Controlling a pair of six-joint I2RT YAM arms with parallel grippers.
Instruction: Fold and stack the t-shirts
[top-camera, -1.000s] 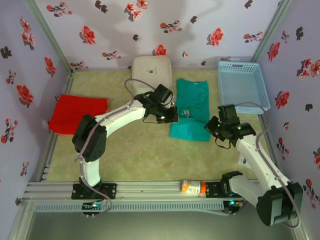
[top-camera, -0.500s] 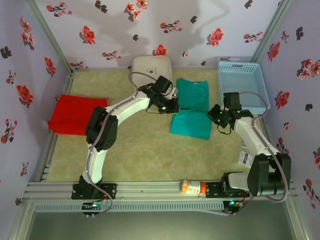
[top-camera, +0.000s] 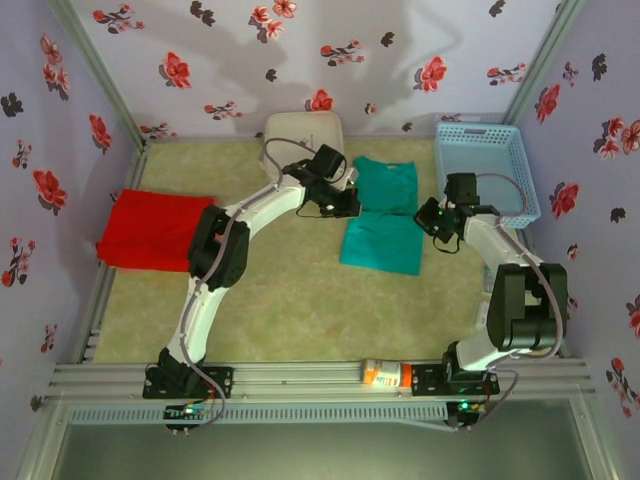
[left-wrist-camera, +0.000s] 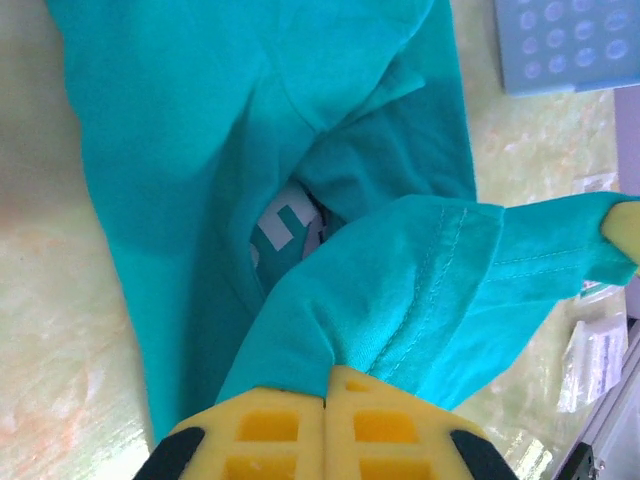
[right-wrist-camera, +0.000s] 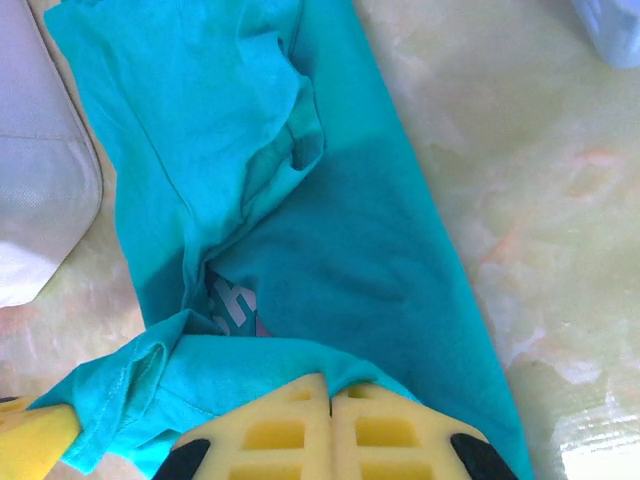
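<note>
The teal tee (top-camera: 380, 240) lies on the mat (top-camera: 290, 300) right of centre, toward the far edge, with its near part a flat, straight-sided block and its far part looser. The left gripper (top-camera: 343, 207) sits at the tee's left edge and the right gripper (top-camera: 432, 218) at its right edge, roughly level with each other. In the left wrist view the yellow fingers (left-wrist-camera: 290, 425) are pressed together with a seamed fold of teal cloth pinched between them. The right wrist view shows the same for its fingers (right-wrist-camera: 375, 430), clamped on a teal edge. A raised band of cloth runs between the two grips, and under it a gap shows a bit of white print (left-wrist-camera: 285, 225). The box (top-camera: 303, 138) stands at the far edge, just beside the tee's far left corner and close behind the left gripper. The basket (top-camera: 485, 170) fills the far right corner, near the right gripper, with a narrow strip of mat between it and the tee. The red tee (top-camera: 150, 230) lies flat by the left wall, well apart from the teal one, its left edge hanging slightly over the mat's edge. Bare mat stretches between the two tees and from the teal tee's near hem down to the rail, where a bottle (top-camera: 385, 374) lies on its side.
</note>
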